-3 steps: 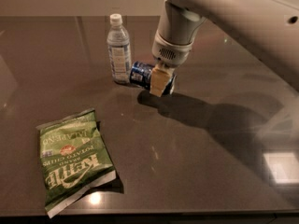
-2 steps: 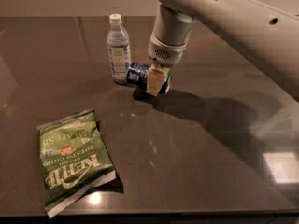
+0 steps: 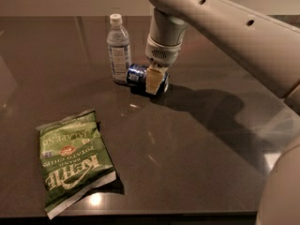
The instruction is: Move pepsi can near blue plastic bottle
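The pepsi can is dark blue with silver ends and lies on its side on the dark table. It rests just right of the base of the blue plastic bottle, almost touching it. The bottle is clear with a white cap and stands upright. My gripper reaches down from above and is opening around the can's right half. One pale finger shows in front of the can; the other finger is hidden behind it.
A green Kettle potato chips bag lies flat at the front left of the table. My arm stretches in from the upper right and casts a shadow on the table to the right of the can.
My gripper has slid left with the can in it, bringing the can from a short way off to right beside the bottle. The bottle and chips bag have not moved.
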Robot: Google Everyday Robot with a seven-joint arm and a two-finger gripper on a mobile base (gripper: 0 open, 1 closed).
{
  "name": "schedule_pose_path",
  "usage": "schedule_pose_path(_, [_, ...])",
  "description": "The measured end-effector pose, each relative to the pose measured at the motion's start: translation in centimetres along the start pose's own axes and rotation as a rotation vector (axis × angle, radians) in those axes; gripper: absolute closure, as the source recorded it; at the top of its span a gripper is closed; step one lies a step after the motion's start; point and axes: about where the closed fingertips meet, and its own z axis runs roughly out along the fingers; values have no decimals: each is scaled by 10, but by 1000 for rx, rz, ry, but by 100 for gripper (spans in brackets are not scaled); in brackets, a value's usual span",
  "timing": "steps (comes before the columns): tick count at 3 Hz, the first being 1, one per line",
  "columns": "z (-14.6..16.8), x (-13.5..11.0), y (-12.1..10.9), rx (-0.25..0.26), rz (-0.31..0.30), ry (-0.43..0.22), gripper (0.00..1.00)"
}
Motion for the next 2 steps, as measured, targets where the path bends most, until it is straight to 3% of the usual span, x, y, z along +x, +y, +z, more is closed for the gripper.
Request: schedule_pose_path(2, [9, 3, -11, 6, -2, 29, 15])
